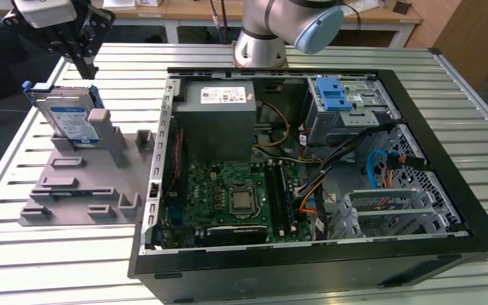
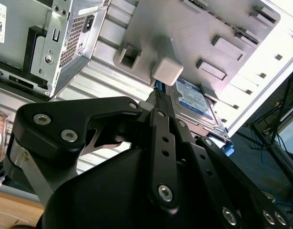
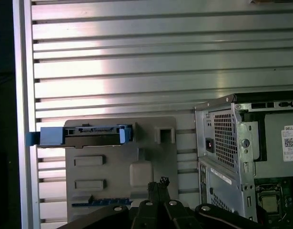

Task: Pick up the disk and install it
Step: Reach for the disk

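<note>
- One gripper (image 1: 84, 67) hangs at the far end of the exterior view's left, fingers pressed together with nothing between them.
- Just below it, the disk (image 1: 68, 117) stands on edge in its blue bracket, slotted into the far end of a grey holder plate (image 1: 74, 184) on the slatted table (image 1: 58, 267).
- Both wrist views show the gripper's tip near the disk (image 2: 194, 102) (image 3: 96, 133), with a gap between them.
- Beside the plate, on the exterior view's right, the open computer case (image 1: 447, 190) lies flat with its boards and cables exposed.
</note>
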